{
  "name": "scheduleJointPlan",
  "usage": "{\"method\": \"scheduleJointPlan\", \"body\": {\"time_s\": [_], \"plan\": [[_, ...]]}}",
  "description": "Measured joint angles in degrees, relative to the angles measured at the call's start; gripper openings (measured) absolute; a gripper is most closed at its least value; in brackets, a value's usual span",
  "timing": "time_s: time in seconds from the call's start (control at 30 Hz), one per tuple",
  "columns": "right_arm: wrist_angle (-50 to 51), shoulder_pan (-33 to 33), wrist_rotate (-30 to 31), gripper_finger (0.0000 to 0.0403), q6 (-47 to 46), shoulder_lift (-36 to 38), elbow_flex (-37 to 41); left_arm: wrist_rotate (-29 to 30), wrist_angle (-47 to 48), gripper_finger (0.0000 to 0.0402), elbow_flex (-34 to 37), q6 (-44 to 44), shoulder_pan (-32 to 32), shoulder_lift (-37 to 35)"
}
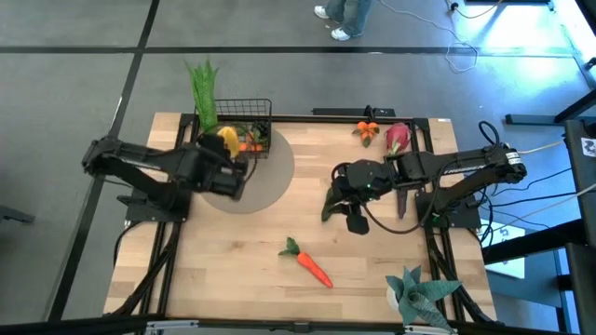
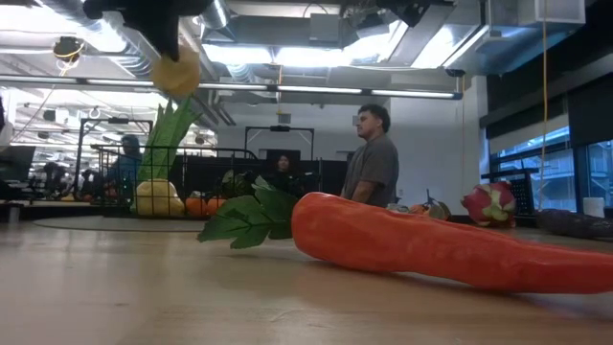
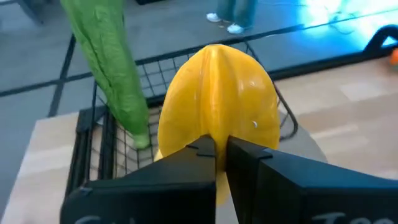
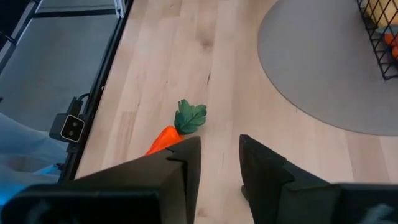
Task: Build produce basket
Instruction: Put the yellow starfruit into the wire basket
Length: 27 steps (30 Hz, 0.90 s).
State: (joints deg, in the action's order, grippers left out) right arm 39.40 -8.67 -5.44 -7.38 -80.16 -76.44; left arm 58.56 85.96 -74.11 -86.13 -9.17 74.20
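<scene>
While the left arm is reaching in from the desk's left side, its jaws, the left gripper, are clenching a ribbed yellow fruit and holding it just above the basket, which is sitting at the desk's far left on a round grey mat. Seen from the left wrist, the fruit is hanging over the basket's open top, with the tall green leek standing at the basket's left end beside it; orange pieces are already lying inside the mesh. Judging from this, the drop is turning on one thing: the fruit is sitting over the opening rather than over the rim, so a straight descent or release should be landing it inside, provided it is clearing the leek. Further right, the carrot is lying loose on the bare wood toward the near edge, its long axis running diagonally with the leaves pointing toward the mat. The right gripper is hovering above and beyond it, jaws parted a little and holding nothing, and that arm is clearly the nearer one to it. At the far right corner, a pink dragon fruit and small orange pieces are waiting.
</scene>
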Motion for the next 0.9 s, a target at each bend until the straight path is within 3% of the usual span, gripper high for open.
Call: {"method": "scheduleJointPlan", "body": {"time_s": [0.17,0.37,0.63,0.9], "plan": [[-0.84,0.26,-0.01,0.0097,0.22,0.0,0.0,0.91,-1.85,0.0001,0.0,7.53,7.26,-1.22],[-1.06,0.93,-0.02,0.0097,0.22,0.0,0.0,0.1,-10.8,0.0001,-0.02,21.34,16.0,-1.2],[-1.04,1.07,-0.03,0.0097,0.48,0.0,0.0,-8.97,-26.24,0.0001,-0.02,44.46,28.79,-1.18],[-1.07,1.07,-0.03,0.0097,0.42,0.0,0.0,-18.99,-29.07,0.0001,0.0,53.81,39.44,1.32]]}}
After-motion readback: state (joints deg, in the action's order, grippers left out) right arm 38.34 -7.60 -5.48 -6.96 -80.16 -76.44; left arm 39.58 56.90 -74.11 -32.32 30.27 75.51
